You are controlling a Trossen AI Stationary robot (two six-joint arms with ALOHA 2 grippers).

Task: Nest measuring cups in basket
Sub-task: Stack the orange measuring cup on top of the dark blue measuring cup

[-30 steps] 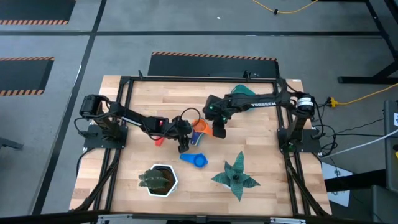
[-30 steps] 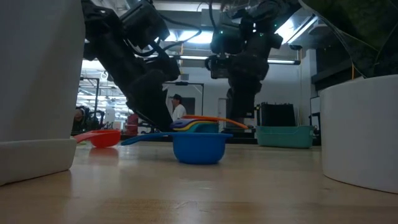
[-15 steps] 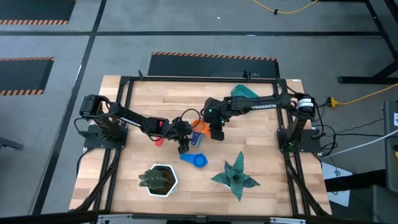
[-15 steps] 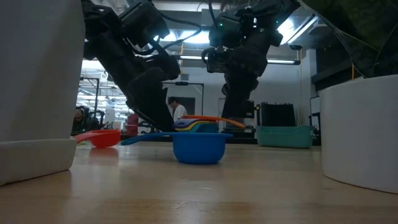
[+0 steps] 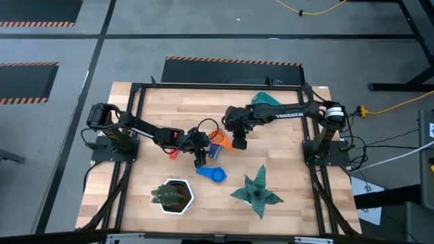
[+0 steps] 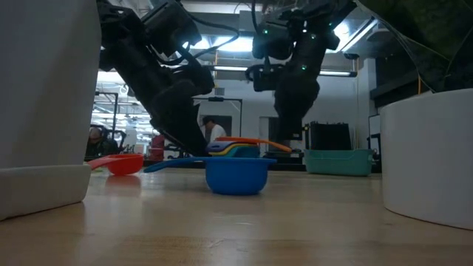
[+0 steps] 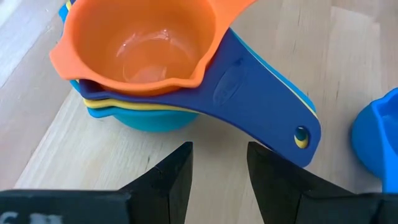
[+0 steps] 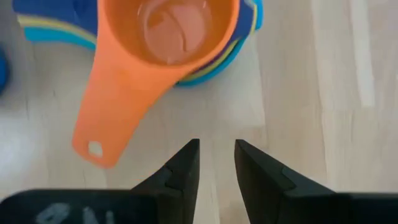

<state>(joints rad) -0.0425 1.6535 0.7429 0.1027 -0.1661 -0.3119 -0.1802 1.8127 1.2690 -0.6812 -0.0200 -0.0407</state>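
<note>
The left gripper [image 7: 217,177] hangs just beside the stack of nested cups [image 7: 140,68], its two dark fingers a narrow gap apart with only bare wood between them; it holds nothing. The right gripper [image 8: 216,168] hovers on the other side of the same stack, its fingers likewise set narrowly apart and empty.

The stack stands on the table [image 5: 285,146]: an orange cup [image 8: 165,37] sits uppermost, inside a dark blue, a yellow and a light blue one. The orange handle [image 8: 115,109] juts toward the right gripper, and the dark blue handle [image 7: 261,106] toward the left. A separate blue cup [image 5: 217,174] lies near the stack, toward the white pot [image 5: 173,196], and a red cup [image 6: 122,162] lies on the stack's left-arm side. The teal basket [image 5: 266,99] stands well apart from the stack, at the far edge of the table beyond the right arm.

These cups look like thin, hard plastic: light, stiff and probably slick. A pinch on a rim may slide or lift only the top cup. The flat handles seem the better hold; gripping the lowest handle would likely carry the whole stack.
</note>
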